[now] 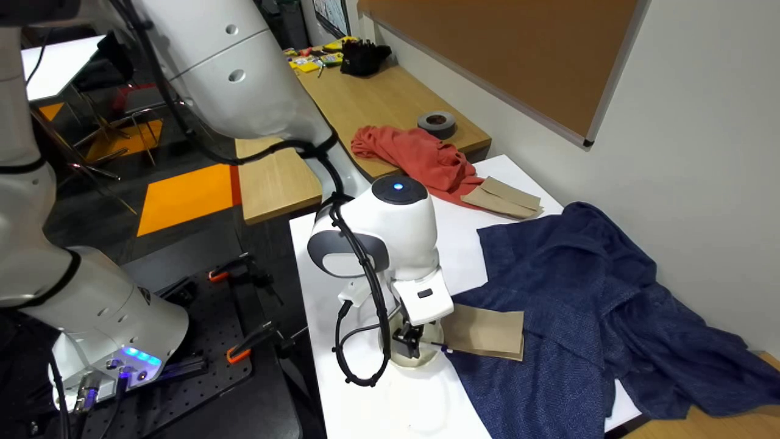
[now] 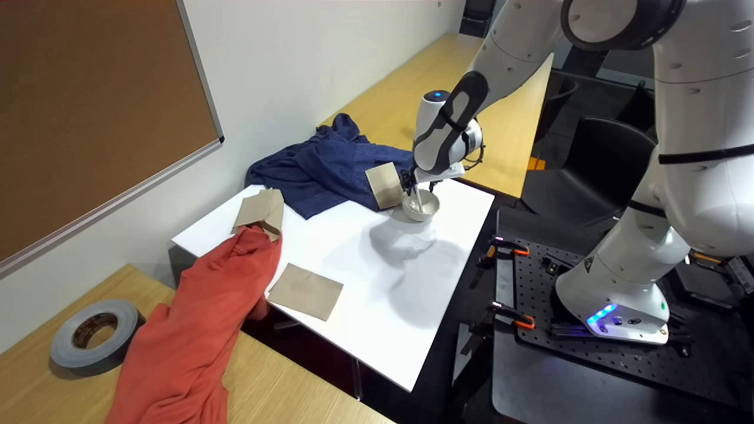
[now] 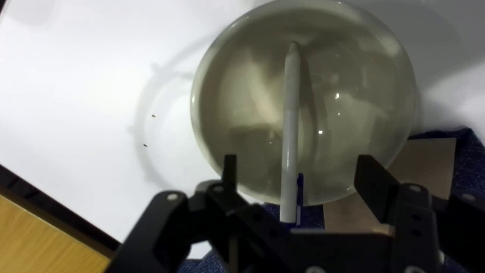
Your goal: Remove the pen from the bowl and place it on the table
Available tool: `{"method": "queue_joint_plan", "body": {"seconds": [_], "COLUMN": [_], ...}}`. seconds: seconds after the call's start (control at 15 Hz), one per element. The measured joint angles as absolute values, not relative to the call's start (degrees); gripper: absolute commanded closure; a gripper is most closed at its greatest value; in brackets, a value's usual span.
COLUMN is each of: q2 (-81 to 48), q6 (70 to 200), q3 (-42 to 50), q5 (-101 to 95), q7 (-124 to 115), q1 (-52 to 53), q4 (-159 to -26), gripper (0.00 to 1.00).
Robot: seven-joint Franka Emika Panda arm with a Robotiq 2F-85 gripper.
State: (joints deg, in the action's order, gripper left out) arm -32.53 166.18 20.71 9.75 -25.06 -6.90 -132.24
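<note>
Pen (image 3: 291, 113) leans in the bowl (image 3: 242, 94), its tip down inside and its back end poking out past the rim. The pen is white, with a blue clip near its back end. The gripper (image 3: 297, 167) hangs over the bowl, and its two black fingers (image 3: 229, 170) stand wide apart. One is on each side of the pen, with a gap both ways in the wrist view. The bowl is round and cream, and it sits upright on the table (image 2: 365, 330), which is white. Just beside the bowl is a brown paper (image 2: 384, 185), partly on a blue cloth (image 2: 330, 168). I cannot tell if that paper touches the bowl. Two tiny dark specks (image 3: 153, 115) show on the table near the bowl. Well apart from the bowl, a flat paper (image 2: 306, 291) lies on the table, and a folded paper (image 2: 259, 209) touches the end of a red cloth (image 2: 206, 318). The red cloth goes over onto a desk (image 2: 283, 388), where a roll of tape (image 2: 94, 357) lies even farther from the bowl. The arm (image 1: 244, 85) reaches across to the bowl from its base (image 1: 134, 308), which is well apart from it.
</note>
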Motion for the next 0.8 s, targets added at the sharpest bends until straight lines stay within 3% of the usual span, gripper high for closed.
{"method": "queue_joint_plan", "body": {"seconds": [0.2, 0.33, 0.47, 0.53, 0.8], "q2": [-34.2, -35.3, -36.6, -37.2, -39.5], "q6": [166.1, 166.1, 166.1, 166.1, 166.0], "q3": [20.7, 20.7, 20.7, 20.7, 20.7], "q5": [9.7, 9.8, 9.8, 9.8, 9.8], "q7": [-25.1, -25.1, -25.1, -25.1, -25.1], "q1": [-6.9, -6.9, -6.9, -6.9, -6.9], "q4": [-131.0, -130.0, -128.9, -128.3, -126.2], "gripper": [0.48, 0.4, 0.38, 0.59, 0.9]}}
